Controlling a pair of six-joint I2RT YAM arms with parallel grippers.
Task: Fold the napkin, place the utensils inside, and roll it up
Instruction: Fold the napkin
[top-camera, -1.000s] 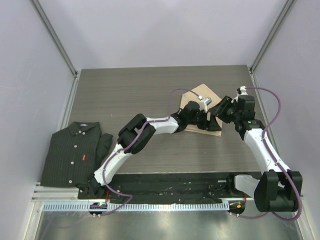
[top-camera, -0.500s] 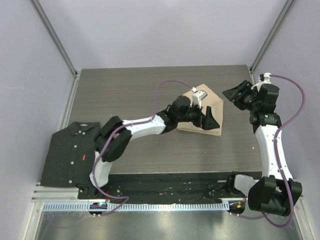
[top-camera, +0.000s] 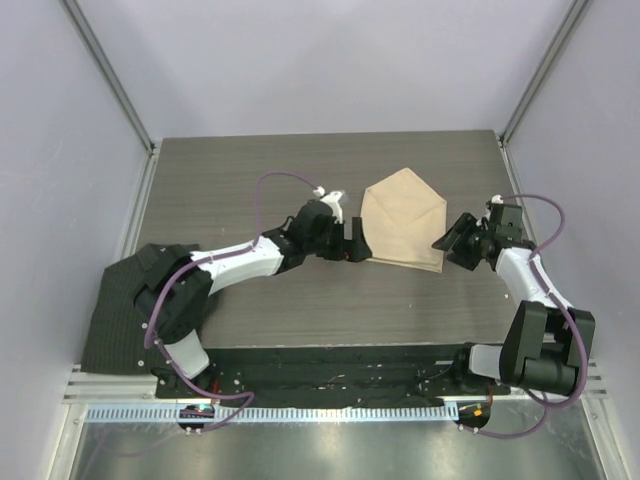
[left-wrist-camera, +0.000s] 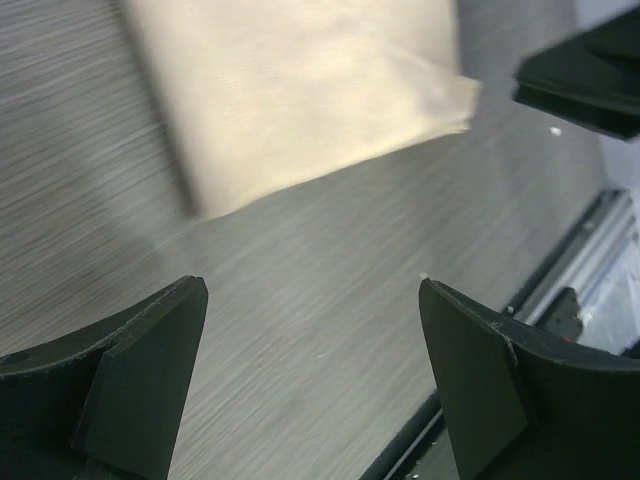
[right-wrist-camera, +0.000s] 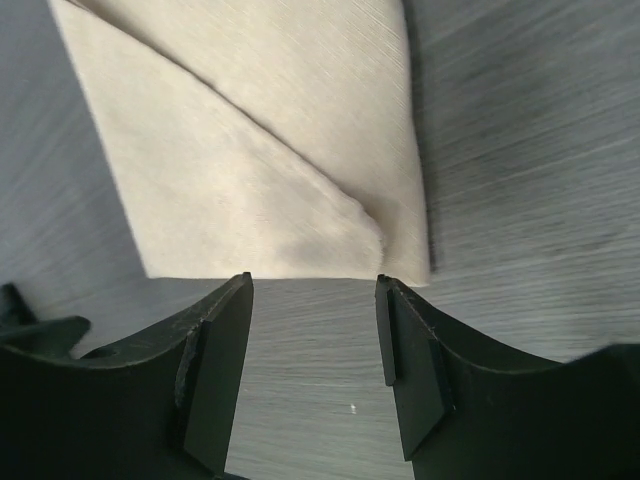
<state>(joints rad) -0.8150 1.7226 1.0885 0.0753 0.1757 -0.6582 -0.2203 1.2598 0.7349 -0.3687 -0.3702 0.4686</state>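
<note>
The beige napkin (top-camera: 405, 215) lies flat on the table, right of centre, folded with a pointed flap on top. It also shows in the left wrist view (left-wrist-camera: 300, 90) and the right wrist view (right-wrist-camera: 250, 140). My left gripper (top-camera: 352, 240) is open and empty, low over the table just left of the napkin (left-wrist-camera: 310, 330). My right gripper (top-camera: 452, 242) is open and empty just off the napkin's right near corner (right-wrist-camera: 312, 300). No utensils show in any view.
A dark pinstriped shirt (top-camera: 125, 305) lies at the table's left front, partly under the left arm. The table's near edge has a black rail (top-camera: 330, 365). Metal posts and grey walls stand at the left, right and back.
My left gripper has pulled back leftward off the napkin, leaving it uncovered. My right gripper has come down from the far right to the napkin's right near corner.
</note>
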